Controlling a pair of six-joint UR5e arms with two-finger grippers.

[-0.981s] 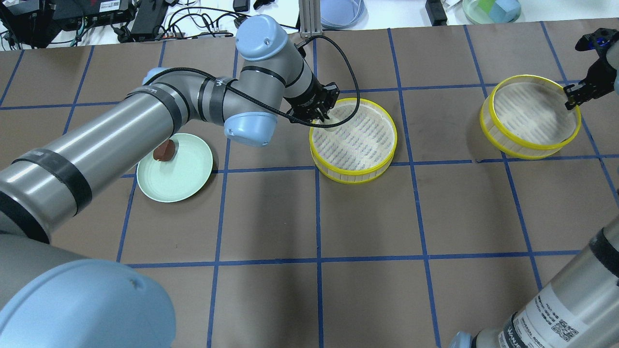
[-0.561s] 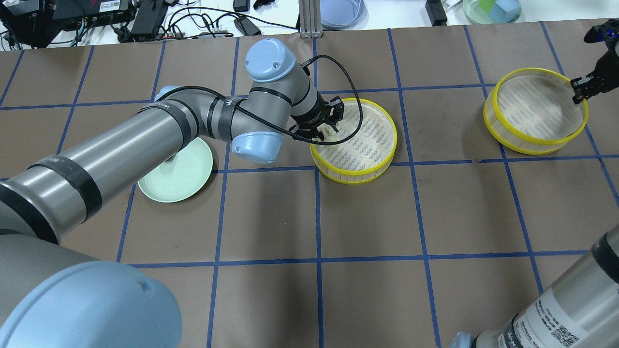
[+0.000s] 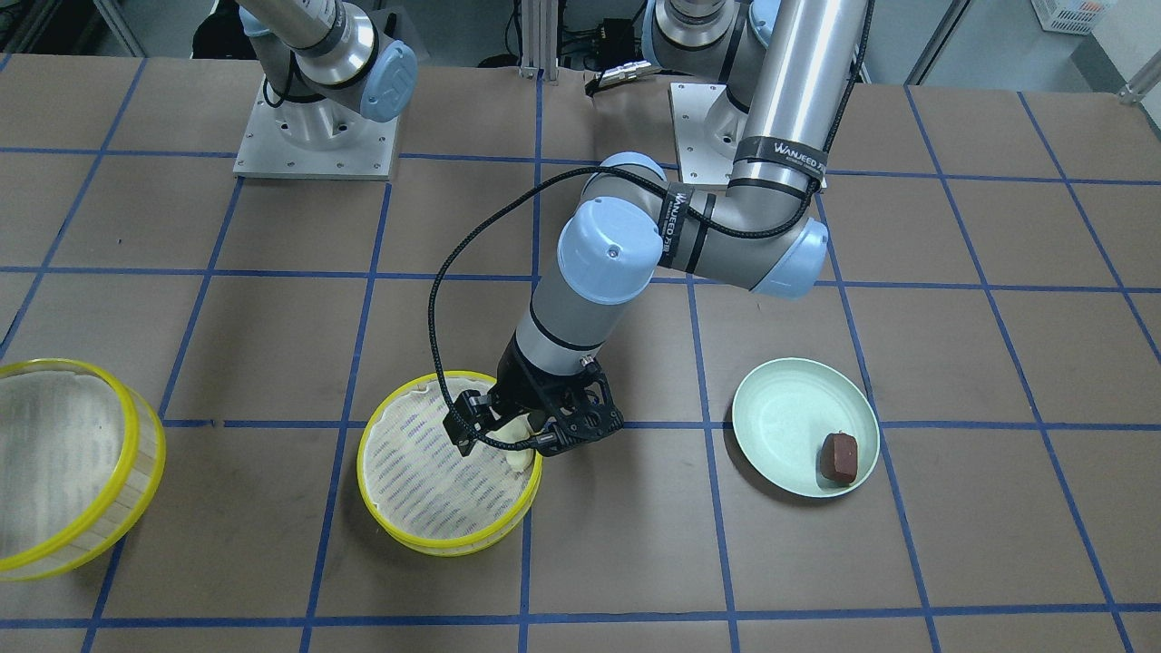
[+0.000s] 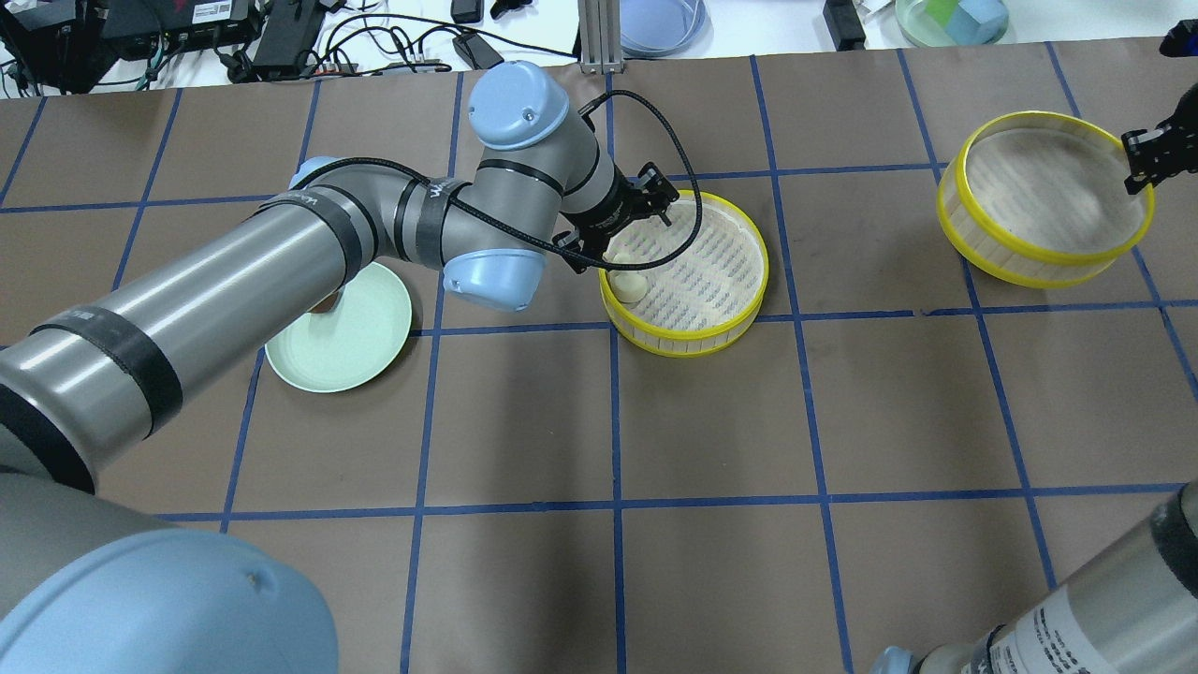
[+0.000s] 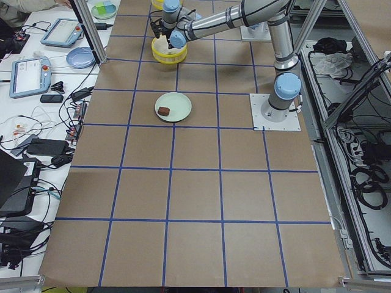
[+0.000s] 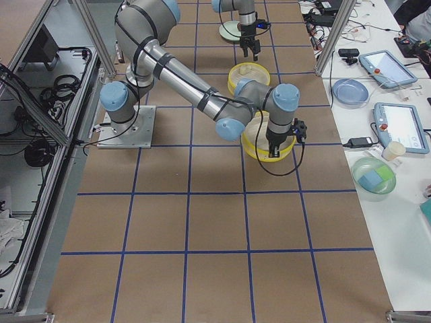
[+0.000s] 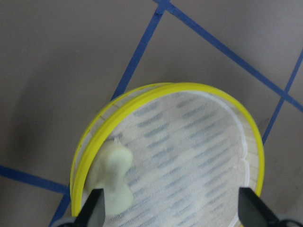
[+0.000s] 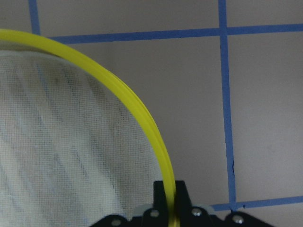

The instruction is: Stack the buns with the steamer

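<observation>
The cream bun (image 4: 625, 284) lies inside the middle steamer tray (image 4: 730, 323), against its left rim; it also shows in the left wrist view (image 7: 113, 177). My left gripper (image 4: 646, 211) hangs open just above it, holding nothing. The brown bun (image 3: 839, 456) lies on the mint-green plate (image 3: 780, 399); in the overhead view my left arm hides it. My right gripper (image 4: 1144, 154) is shut on the yellow rim (image 8: 163, 165) of the second steamer tray (image 4: 1044, 211), which hangs tilted above the table at the far right.
My left arm reaches over the plate (image 4: 346, 346) toward the middle tray. A blue bowl (image 4: 660, 23), a clear container with blocks (image 4: 950, 19) and cables lie beyond the table's back edge.
My left gripper has opened and let go of the cream bun, which now lies in the middle tray. My right gripper has lifted the second tray up and farther back.
</observation>
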